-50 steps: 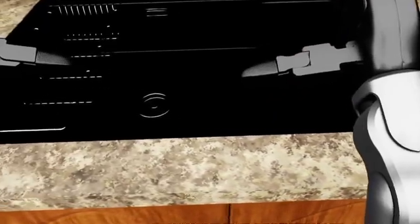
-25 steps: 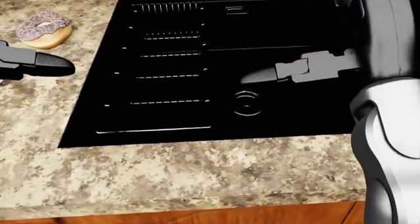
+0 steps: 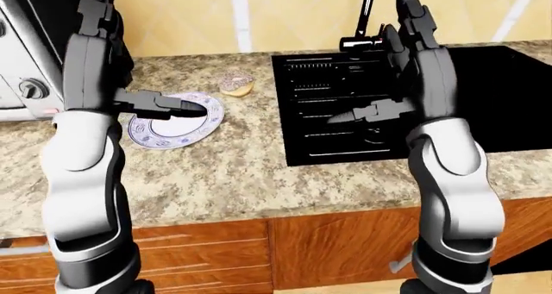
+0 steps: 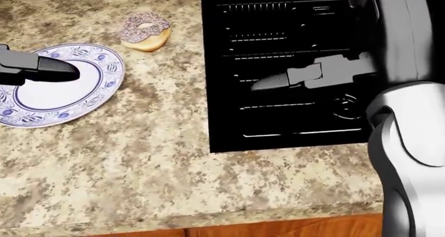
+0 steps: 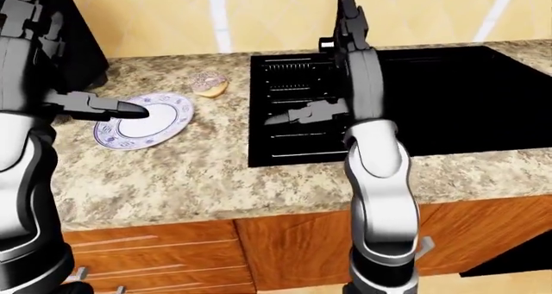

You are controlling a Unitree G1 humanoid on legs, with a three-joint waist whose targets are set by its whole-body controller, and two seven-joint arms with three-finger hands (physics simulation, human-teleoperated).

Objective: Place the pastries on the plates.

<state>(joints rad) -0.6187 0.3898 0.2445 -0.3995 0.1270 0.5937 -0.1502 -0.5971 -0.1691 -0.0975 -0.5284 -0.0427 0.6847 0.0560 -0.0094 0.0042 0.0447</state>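
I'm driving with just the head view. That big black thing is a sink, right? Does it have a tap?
Observer: Yes. In the left-eye view a black tap stands at the top edge of the sink.
Operator: What's way over on the left?
Observer: A silver appliance with a round knob stands left of the plate.
Operator: And down below?
Observer: Wooden drawers with a cupboard door beside them.
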